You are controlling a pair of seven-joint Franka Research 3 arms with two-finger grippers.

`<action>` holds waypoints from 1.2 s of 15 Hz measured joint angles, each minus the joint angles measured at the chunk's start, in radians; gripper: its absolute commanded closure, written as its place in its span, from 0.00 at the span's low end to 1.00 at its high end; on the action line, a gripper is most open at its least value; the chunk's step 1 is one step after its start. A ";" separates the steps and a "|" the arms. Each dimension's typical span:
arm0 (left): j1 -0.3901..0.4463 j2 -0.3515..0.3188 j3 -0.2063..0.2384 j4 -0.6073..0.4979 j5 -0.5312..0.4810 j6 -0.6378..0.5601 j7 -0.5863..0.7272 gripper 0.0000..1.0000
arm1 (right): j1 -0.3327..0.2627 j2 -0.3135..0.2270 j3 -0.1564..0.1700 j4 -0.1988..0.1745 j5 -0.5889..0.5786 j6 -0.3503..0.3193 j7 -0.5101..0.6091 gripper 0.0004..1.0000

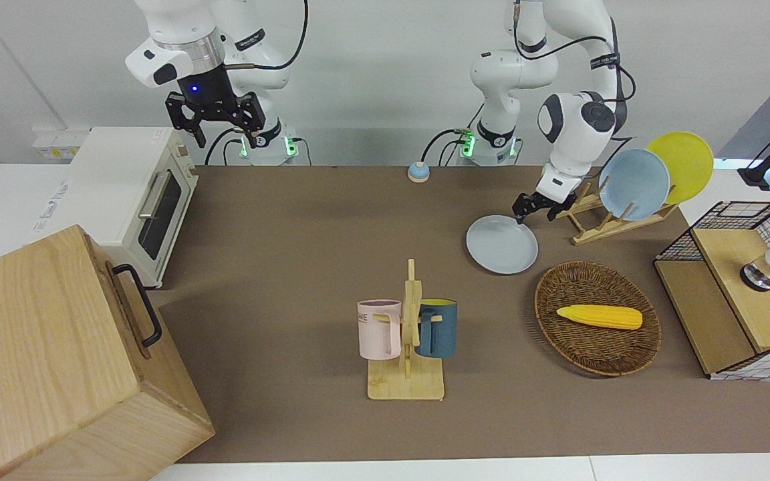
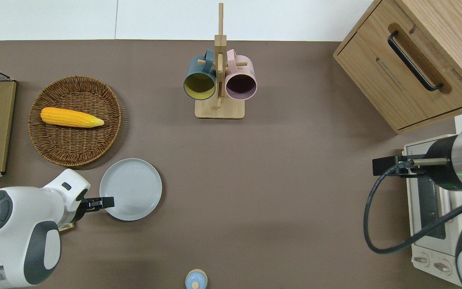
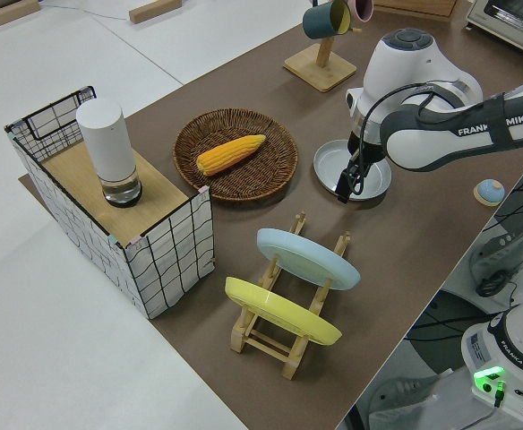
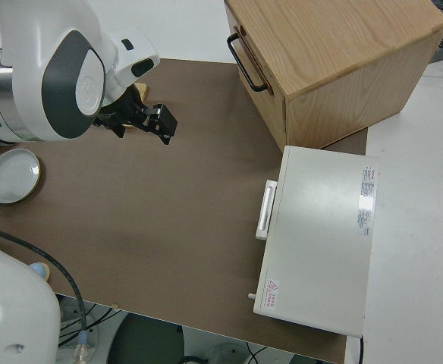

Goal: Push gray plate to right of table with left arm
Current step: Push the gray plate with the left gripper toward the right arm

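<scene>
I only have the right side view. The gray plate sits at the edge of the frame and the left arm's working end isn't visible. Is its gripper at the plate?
Observer: Yes. The overhead view shows the left gripper low at the rim of the gray plate, on the edge toward the left arm's end of the table. I cannot confirm contact.
Operator: What else is near the plate?
Observer: A wicker basket holding a corn cob lies beside it, farther from the robots.
Operator: Anything toward the middle of the table?
Observer: A wooden mug rack with a blue mug and a pink mug stands there, farther from the robots than the plate.
</scene>
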 measured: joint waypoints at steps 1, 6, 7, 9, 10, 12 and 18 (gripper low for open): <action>0.000 0.009 0.000 -0.006 -0.007 0.018 0.000 0.11 | 0.000 0.000 0.000 0.000 0.000 0.000 0.000 0.00; -0.001 0.049 -0.003 -0.012 -0.014 0.074 0.000 0.13 | 0.000 0.000 0.000 0.000 0.000 0.000 0.000 0.00; -0.002 0.058 -0.004 -0.013 -0.014 0.087 0.000 0.12 | 0.000 0.000 0.000 0.000 0.000 0.000 0.000 0.00; -0.003 0.078 -0.008 -0.013 -0.014 0.114 0.000 0.13 | 0.000 0.000 0.000 0.000 0.000 0.000 0.000 0.00; -0.003 0.086 -0.008 -0.013 -0.014 0.124 0.000 0.15 | 0.000 0.000 0.000 0.000 0.000 0.000 0.000 0.00; -0.003 0.102 -0.008 -0.013 -0.014 0.139 0.000 0.31 | 0.000 0.000 0.000 0.000 0.000 0.000 0.000 0.00; -0.002 0.110 -0.003 -0.012 -0.014 0.148 0.000 0.75 | 0.000 0.000 0.000 0.000 0.000 0.000 0.000 0.00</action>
